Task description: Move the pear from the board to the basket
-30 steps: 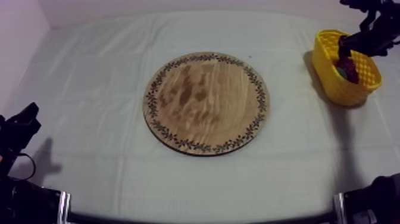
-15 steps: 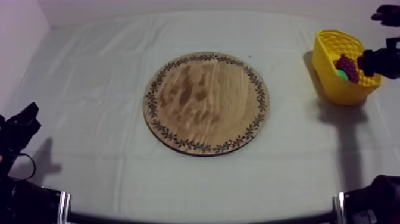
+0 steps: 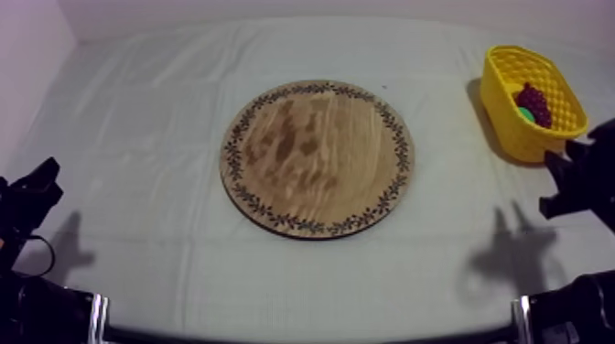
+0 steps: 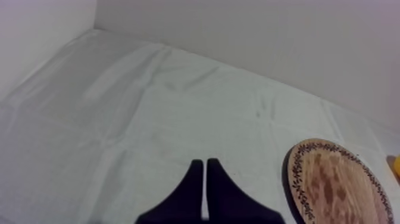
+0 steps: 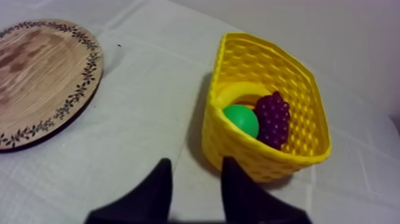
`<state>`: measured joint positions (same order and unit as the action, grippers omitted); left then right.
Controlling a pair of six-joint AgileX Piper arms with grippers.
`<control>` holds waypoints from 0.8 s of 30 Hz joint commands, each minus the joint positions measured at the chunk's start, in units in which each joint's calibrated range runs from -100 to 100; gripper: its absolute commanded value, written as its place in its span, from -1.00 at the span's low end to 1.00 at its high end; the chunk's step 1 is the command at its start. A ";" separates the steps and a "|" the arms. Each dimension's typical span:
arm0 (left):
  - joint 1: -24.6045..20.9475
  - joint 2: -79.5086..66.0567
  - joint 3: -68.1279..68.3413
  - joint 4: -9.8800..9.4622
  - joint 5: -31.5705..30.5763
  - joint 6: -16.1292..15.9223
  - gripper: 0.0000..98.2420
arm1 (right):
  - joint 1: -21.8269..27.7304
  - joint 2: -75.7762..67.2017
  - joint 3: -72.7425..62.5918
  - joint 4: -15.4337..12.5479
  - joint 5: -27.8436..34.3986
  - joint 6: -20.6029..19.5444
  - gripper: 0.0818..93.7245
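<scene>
The green pear [image 5: 240, 120] lies inside the yellow basket [image 5: 297, 89], beside a bunch of purple grapes [image 5: 273, 118]. In the top view the basket [image 3: 512, 128] stands at the table's far right, with the grapes [image 3: 534, 102] and a bit of the pear [image 3: 525, 114] showing. The round wooden board [image 3: 316, 157] sits bare in the middle. My right gripper [image 3: 552, 186] hangs just in front of the basket; its fingers [image 5: 159, 182] are apart with nothing between them. My left gripper [image 3: 41, 180] rests low at the left, its fingers [image 4: 191, 184] lying together as a narrow wedge.
The grey-white cloth lies wrinkled across the table. The board [image 5: 41, 77] lies well left of the basket, with bare cloth between them. The board's rim [image 4: 294, 179] lies to the right of my left gripper. A wall stands behind the table.
My right arm has drawn back from over the basket toward the table's front right, and its jaws have narrowed. The pear stays in the basket. The left arm has not moved.
</scene>
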<state>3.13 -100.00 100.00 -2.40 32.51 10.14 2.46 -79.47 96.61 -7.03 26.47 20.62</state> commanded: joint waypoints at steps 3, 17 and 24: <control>0.02 0.00 0.00 -0.02 -0.01 -0.01 -1.00 | -0.59 -11.83 1.97 0.72 4.42 -5.17 -0.87; 0.02 0.00 0.00 -0.02 -0.01 -0.01 -1.00 | -1.96 -16.16 2.40 3.36 12.24 -15.02 -0.99; 0.02 0.00 0.00 -0.02 -0.01 -0.01 -1.00 | -1.93 -16.20 2.90 5.20 11.27 -10.97 -0.99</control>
<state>3.13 -100.00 100.00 -2.40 32.51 10.14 0.49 -95.62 99.51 -1.93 37.92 5.38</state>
